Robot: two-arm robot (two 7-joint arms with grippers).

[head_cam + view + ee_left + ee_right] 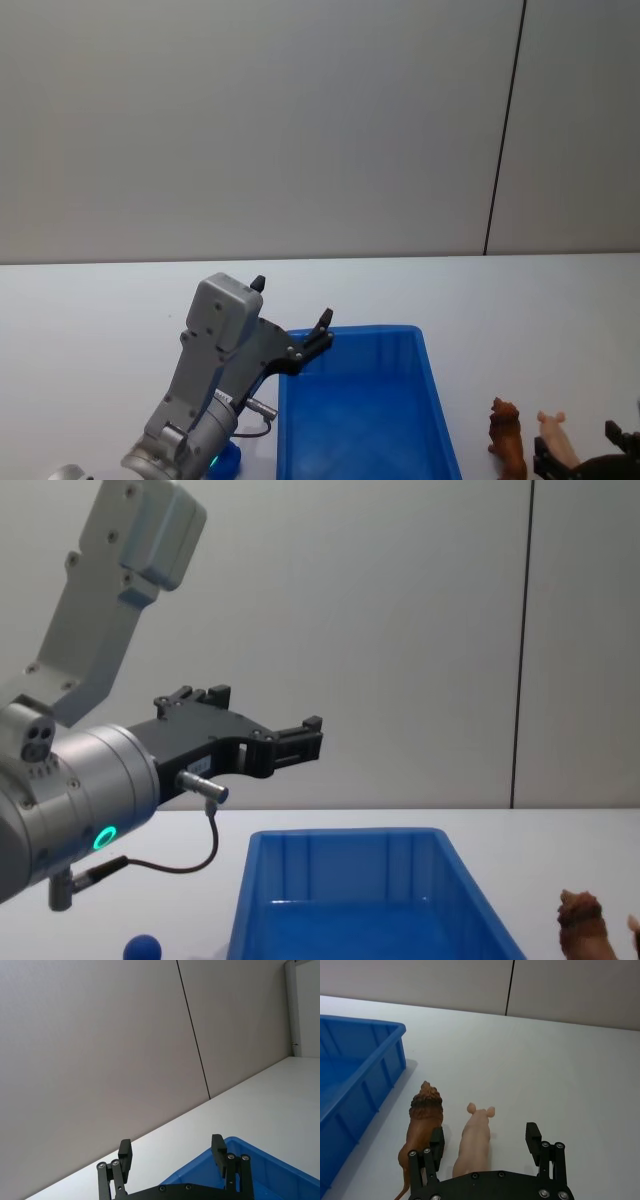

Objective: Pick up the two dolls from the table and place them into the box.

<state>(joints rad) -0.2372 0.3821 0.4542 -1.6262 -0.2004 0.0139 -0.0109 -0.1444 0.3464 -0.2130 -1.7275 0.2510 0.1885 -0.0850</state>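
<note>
White table, box near centre looks empty: nothing placed. Lion doll and pig just right, blue doll left. Right gripper wide over pig; left gripper wide, empty, over box rim.

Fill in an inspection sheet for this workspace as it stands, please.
Surface: white table, plain.
Job's things: blue bin, nothing seen inside; brown lion figure and pink pig figure side by side right of it; blue round-headed toy left of it.
Clutter: nothing seen.
End effectors: left end effector open, above the bin's far left corner; right end effector open, straddling the pig figure.
Cables: dark cable looped at the left wrist.
Surroundings: grey wall panels, one dark seam.
</note>
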